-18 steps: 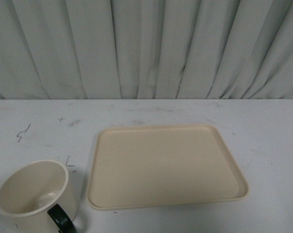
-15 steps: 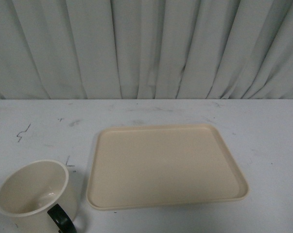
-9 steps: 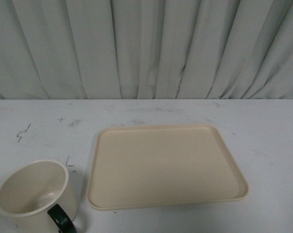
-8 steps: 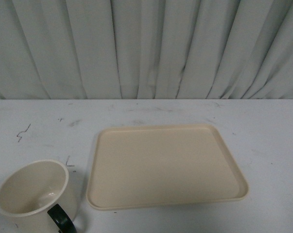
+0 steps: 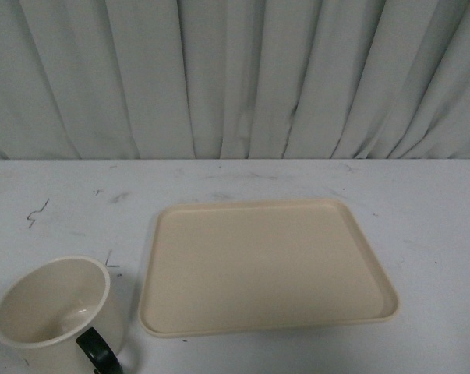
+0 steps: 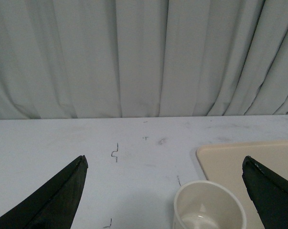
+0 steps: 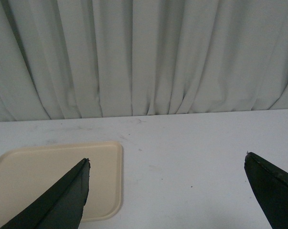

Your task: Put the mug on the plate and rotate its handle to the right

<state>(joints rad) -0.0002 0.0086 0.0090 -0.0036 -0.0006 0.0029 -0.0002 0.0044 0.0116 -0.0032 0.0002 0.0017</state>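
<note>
The left fingers and right fingers are spread wide, holding nothing. Near the left pair, the mug stands upright on the counter, just left of the plate, its handle facing the robot. The pick-up is not yet begun; next, the left arm probably needs to lower and grasp the mug.

The scuffed white table bears the mug; the plate lies just beside.
</note>
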